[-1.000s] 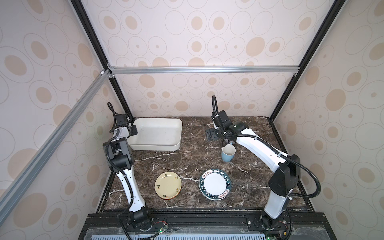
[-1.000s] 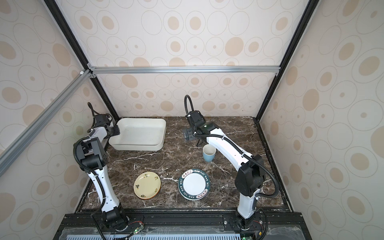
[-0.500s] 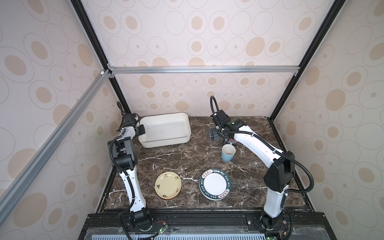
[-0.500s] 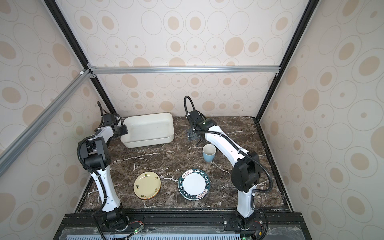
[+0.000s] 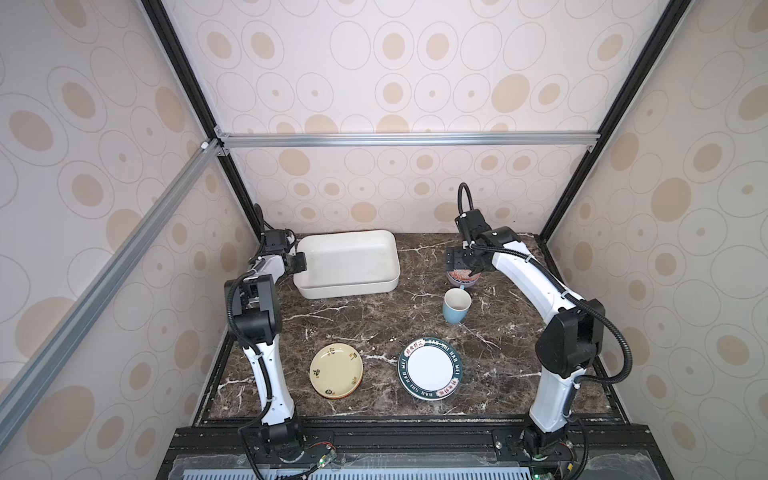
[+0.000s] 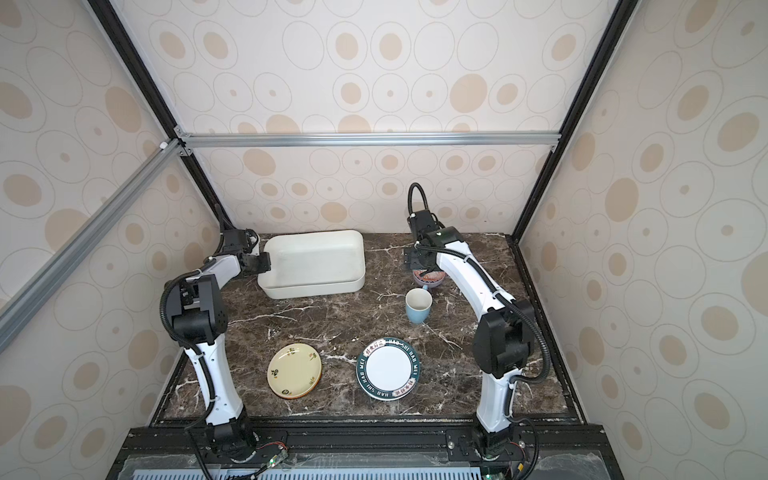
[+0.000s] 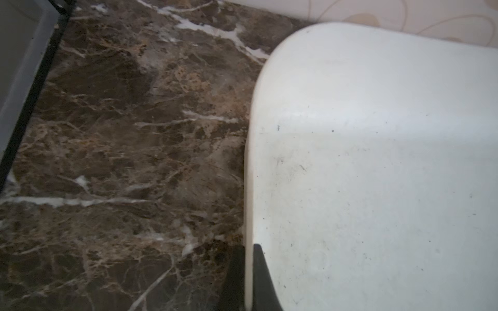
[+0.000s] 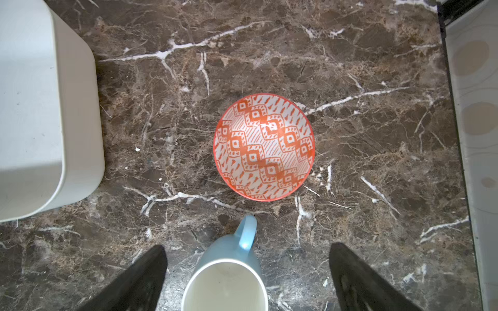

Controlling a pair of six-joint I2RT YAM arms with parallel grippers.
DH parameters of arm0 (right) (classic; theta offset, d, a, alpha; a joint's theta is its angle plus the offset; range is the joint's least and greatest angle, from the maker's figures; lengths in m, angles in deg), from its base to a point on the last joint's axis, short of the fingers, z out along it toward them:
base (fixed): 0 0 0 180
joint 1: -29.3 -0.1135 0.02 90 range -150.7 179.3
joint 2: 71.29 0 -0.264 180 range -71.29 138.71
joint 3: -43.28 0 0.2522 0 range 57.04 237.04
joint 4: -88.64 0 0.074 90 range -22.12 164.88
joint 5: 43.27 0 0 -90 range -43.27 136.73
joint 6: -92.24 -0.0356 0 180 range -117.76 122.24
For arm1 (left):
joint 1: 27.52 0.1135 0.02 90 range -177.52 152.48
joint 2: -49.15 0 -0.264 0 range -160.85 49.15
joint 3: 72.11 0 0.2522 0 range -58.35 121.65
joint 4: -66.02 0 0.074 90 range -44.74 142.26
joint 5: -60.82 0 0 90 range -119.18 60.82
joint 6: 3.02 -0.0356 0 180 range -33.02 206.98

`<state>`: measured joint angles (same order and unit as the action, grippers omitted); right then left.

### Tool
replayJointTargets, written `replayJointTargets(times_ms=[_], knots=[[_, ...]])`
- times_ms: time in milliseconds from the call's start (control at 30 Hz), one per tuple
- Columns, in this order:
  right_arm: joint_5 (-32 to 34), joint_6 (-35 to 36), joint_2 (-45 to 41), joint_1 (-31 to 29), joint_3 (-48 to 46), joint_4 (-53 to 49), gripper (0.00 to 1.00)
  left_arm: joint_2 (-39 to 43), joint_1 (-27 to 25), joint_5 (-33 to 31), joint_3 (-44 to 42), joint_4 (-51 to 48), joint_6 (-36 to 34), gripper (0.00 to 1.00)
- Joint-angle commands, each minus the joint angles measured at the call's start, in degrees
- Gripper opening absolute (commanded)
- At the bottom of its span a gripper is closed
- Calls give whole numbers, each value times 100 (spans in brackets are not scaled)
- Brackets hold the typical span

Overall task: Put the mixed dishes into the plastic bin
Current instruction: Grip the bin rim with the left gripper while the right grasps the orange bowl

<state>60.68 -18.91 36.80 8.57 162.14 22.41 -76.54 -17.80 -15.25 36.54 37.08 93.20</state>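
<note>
The plastic bin point(image 5: 345, 288) point(image 6: 312, 286) stands on the dark marbled surface point(image 5: 353, 328) with one short wall pinched in the left hand point(image 5: 298, 263) point(image 6: 262, 263). The left wrist view shows that hand point(image 7: 249, 259) closed on the rim, one finger point(image 7: 234, 280) outside the wall and one inside, while the white tray point(image 7: 377, 167) stretches away from it toward the right hand. Nothing lies in the bin.

The green-rimmed white plate point(image 5: 430, 368) point(image 6: 388, 368) lies flat on the surface, well apart from both hands and back toward the arm bases, nearer the right arm. The pale yellow plate point(image 5: 336, 370) point(image 6: 294, 369) lies just beside it, on the left arm's side, nearer to the left hand.

The light blue mug point(image 5: 456, 306) point(image 6: 419, 306) stands upright near the right hand point(image 5: 461, 266) point(image 6: 422, 266), a little back from it toward the arm's base. In the right wrist view the mug point(image 8: 226, 280) sits between the two dark fingers point(image 8: 145, 272), its handle turned toward the bowl.

The red-patterned bowl point(image 5: 462, 275) point(image 6: 428, 276) sits upright on the surface right under the right hand, which hangs above it with its jaws spread wide and holding nothing point(image 8: 247, 245). In the wrist view the bowl point(image 8: 264, 146) lies just past the fingertips, untouched, with the bin's far corner point(image 8: 29, 113) off to one side.
</note>
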Motion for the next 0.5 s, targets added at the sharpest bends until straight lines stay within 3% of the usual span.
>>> replayJointTargets(times_ms=[0, 267, 400, 467], knots=[[-213, -230, -101, 232, -35, -302, 95, 228, -285, 182, -209, -372, -11, 0], [-903, -413, 80, 823, -146, -424, 77, 536, -853, 21, -627, -468, -42, 0], [-976, -410, 202, 1021, -132, -460, 65, 653, -1047, -25, -875, -486, -34, 0], [-915, -441, 274, 1086, -109, -496, 65, 700, -1103, -77, -983, -511, -7, 0]])
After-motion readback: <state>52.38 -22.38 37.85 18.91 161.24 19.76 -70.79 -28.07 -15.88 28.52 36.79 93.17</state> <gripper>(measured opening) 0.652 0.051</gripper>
